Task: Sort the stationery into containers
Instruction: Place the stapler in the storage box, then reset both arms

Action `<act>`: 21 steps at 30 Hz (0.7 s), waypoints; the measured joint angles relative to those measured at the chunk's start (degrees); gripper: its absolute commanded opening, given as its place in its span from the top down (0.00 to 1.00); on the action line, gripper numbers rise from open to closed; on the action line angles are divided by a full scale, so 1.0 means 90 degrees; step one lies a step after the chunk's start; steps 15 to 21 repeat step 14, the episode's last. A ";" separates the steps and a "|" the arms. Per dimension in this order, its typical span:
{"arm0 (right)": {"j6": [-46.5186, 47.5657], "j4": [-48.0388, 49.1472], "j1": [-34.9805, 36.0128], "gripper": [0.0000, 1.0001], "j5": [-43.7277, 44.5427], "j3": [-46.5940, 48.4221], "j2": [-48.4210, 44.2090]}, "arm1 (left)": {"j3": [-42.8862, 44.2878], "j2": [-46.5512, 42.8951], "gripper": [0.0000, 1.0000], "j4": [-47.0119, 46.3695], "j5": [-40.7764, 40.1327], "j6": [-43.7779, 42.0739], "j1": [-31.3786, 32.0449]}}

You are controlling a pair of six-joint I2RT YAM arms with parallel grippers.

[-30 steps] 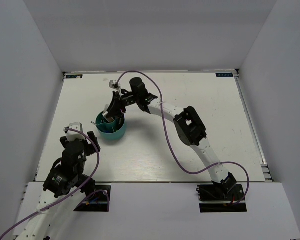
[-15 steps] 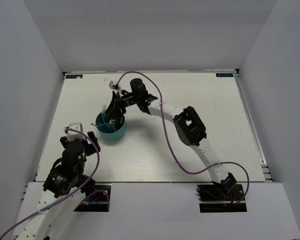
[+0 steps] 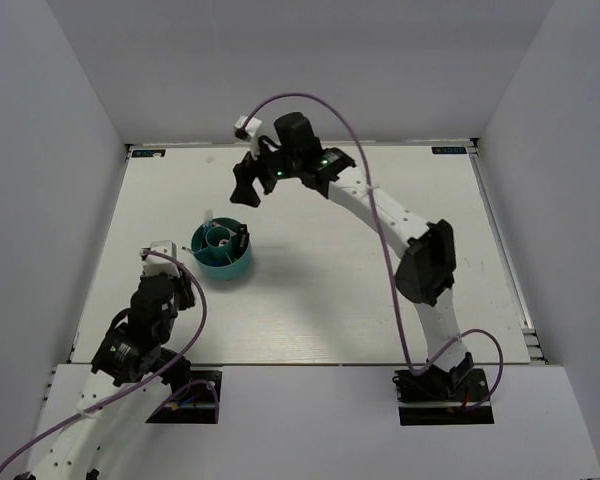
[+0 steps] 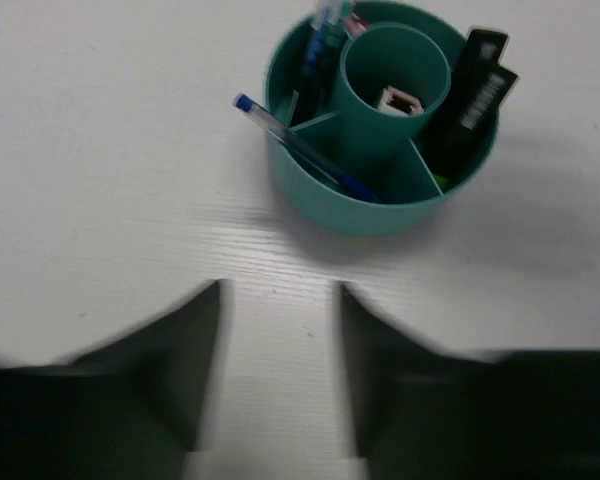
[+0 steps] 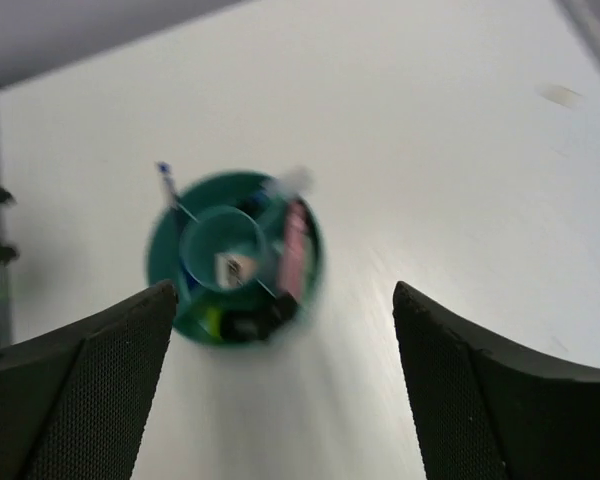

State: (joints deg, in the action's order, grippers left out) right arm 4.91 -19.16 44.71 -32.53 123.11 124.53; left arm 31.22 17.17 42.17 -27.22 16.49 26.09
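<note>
Sorting looks done: pens (image 4: 300,148) and highlighters (image 4: 475,85) sit in the organiser (image 3: 226,271), right gripper (image 3: 245,188) wide open, empty, beyond it, left gripper (image 4: 280,300) part-open, empty, nearer; next, probably park the 2 arms.

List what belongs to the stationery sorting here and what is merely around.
Job: teal organiser, blue pen leaning out of it, black highlighters in an outer compartment, white-pink piece in the central tube.
Just there: purple cable, table.
</note>
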 measured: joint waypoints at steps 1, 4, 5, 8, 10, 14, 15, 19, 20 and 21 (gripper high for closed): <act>0.0221 -0.0408 -0.0039 0.10 0.0401 0.0007 -0.0257 | 0.0000 0.0131 0.10 -0.0019 0.0131 -0.0051 0.0000; 0.0539 -0.1506 -0.0245 0.10 0.1715 -0.0323 -0.1107 | 0.0002 0.0695 0.00 -0.0036 0.0561 -0.0070 -0.0007; 0.0551 -0.1756 -0.0330 0.10 0.2147 -0.0622 -0.1426 | 0.0002 0.0891 0.00 -0.0029 0.0690 -0.0073 -0.0007; 0.0546 -0.2215 -0.0529 0.10 0.3327 -0.1819 -0.2341 | 0.0002 0.1355 0.00 -0.0015 0.0988 -0.0117 -0.0007; 0.0551 -0.2186 -0.0597 0.10 0.3993 -0.3041 -0.3070 | 0.0002 0.1530 0.00 -0.0012 0.1139 -0.0134 -0.0007; 0.0738 -0.1630 -0.0585 0.10 0.4932 -0.5950 -0.4789 | 0.0002 0.1671 0.00 -0.0015 0.1343 -0.0160 -0.0007; 0.0738 -0.1630 -0.0585 0.10 0.4932 -0.5950 -0.4789 | 0.0002 0.1671 0.00 -0.0015 0.1343 -0.0160 -0.0007; 0.0738 -0.1630 -0.0585 0.10 0.4932 -0.5950 -0.4789 | 0.0002 0.1671 0.00 -0.0015 0.1343 -0.0160 -0.0007; 0.0738 -0.1630 -0.0585 0.10 0.4932 -0.5950 -0.4789 | 0.0002 0.1671 0.00 -0.0015 0.1343 -0.0160 -0.0007; 0.0738 -0.1630 -0.0585 0.10 0.4932 -0.5950 -0.4789 | 0.0002 0.1671 0.00 -0.0015 0.1343 -0.0160 -0.0007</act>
